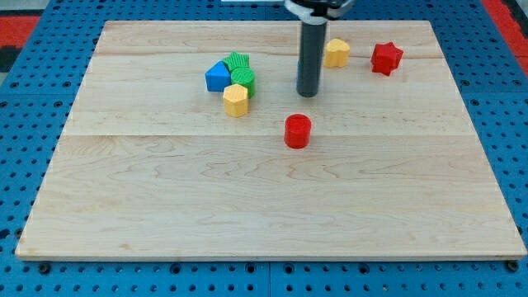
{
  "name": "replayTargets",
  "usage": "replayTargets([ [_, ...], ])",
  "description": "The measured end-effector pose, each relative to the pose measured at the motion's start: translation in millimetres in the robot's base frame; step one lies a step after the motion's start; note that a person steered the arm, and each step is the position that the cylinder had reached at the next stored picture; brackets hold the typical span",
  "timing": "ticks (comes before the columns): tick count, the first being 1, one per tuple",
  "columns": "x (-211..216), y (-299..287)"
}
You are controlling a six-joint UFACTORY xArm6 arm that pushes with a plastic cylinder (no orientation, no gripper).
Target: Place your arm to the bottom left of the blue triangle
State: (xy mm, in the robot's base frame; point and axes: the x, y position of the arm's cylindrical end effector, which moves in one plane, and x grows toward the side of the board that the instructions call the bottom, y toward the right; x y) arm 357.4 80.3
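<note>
A blue block (217,77), its shape hard to make out, lies at the board's upper left of centre. It touches a cluster of two green blocks (240,70) and a yellow hexagon-like block (236,100). My tip (308,93) is on the board to the right of that cluster, well apart from the blue block. A red cylinder (297,131) lies just below my tip.
A yellow block (336,53) lies just to the right of the rod near the view's top. A red star-shaped block (386,58) lies further right. The wooden board (264,206) rests on a blue pegboard surface (25,99).
</note>
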Motion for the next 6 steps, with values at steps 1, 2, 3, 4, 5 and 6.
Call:
replayTargets([
  [1, 24, 38],
  [2, 96, 81],
  [3, 169, -17],
  [4, 156, -122],
  [5, 110, -214],
  [6, 20, -234],
])
